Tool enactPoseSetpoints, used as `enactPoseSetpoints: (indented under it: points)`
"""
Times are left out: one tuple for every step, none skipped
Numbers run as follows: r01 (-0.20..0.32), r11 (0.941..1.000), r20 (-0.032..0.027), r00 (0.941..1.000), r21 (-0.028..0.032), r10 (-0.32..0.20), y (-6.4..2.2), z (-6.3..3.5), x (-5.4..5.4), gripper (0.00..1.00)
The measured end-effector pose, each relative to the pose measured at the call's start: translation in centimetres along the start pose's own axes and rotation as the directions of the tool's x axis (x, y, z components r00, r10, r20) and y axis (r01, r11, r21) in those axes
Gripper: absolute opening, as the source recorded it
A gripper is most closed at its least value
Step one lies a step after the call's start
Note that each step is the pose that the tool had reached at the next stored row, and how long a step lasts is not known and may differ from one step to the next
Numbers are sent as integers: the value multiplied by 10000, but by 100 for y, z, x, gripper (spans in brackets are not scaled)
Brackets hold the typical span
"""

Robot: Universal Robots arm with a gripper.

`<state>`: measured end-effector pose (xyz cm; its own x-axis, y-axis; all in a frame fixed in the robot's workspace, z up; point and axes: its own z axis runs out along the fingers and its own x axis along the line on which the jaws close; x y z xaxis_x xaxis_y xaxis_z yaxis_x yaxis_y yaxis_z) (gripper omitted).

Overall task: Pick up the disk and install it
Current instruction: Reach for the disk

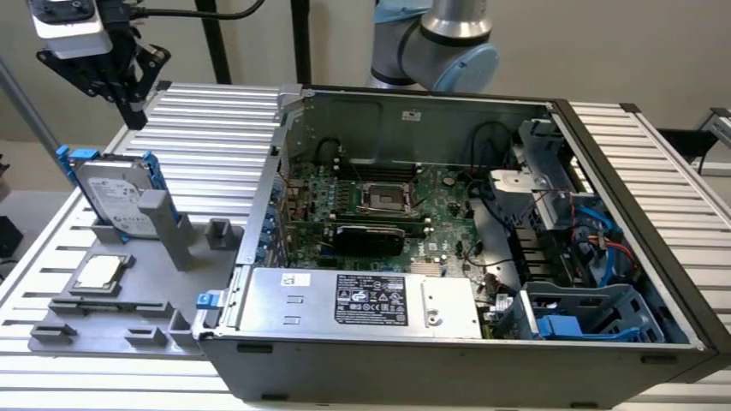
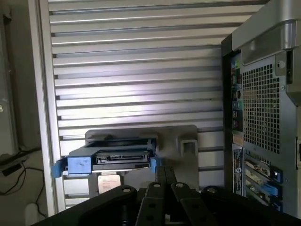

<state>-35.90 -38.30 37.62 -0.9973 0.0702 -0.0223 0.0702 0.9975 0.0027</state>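
**Empty gripper above one disk parked in its stand**

One black gripper point(image 1: 137, 120) hangs in the air near the exterior view's upper left corner. Its fingers are pressed together and they hold nothing. In the wrist view the same closed gripper point(image 2: 165, 173) points down toward the disk.

There is one disk point(image 1: 115, 193), a silver-grey hard drive with a white label in a bright blue carrier. It stands on edge in a grey fixture point(image 1: 137, 310) on the slatted table point(image 1: 217, 120), below the gripper and apart from it. From the wrist, the disk point(image 2: 117, 160) shows as a thin dark edge between blue side rails.

One square CPU chip point(image 1: 98, 272) lies flat on the same fixture, just in front of the disk.

To the exterior view's right of the fixture lies one open computer case point(image 1: 457, 368). Inside it are one motherboard point(image 1: 377, 201), one grey power-supply box point(image 1: 365, 300) with a black label, and one blue drive cage point(image 1: 594, 317) at the near corner.
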Motion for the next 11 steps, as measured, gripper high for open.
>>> enactPoseSetpoints:
  points:
    - [1, 10000, 1, 10000, 22, -1, 6, 5, 46, 11]
    - [1, 10000, 3, 10000, 44, -1, 11, 10, 91, 11]
    - [2, 10000, 4, 10000, 66, -2, 16, 15, 138, 11]
    - [3, 10000, 6, 10000, 86, -3, 21, 19, 182, 11]
    - [3, 9999, 7, 10000, 108, -3, 26, 23, 228, 11]
    - [3, 9999, 9, 10000, 130, -3, 31, 28, 275, 11]
    - [3, 9999, 9, 10000, 153, -3, 36, 32, 323, 11]
    - [3, 9999, 9, 10000, 173, -3, 40, 35, 366, 11]
    - [5, 9998, 9, 10000, 194, -5, 44, 39, 412, 11]
    - [5, 9998, 8, 10000, 216, -6, 48, 42, 459, 11]
    - [5, 9997, 5, 10000, 237, -5, 52, 44, 505, 11]
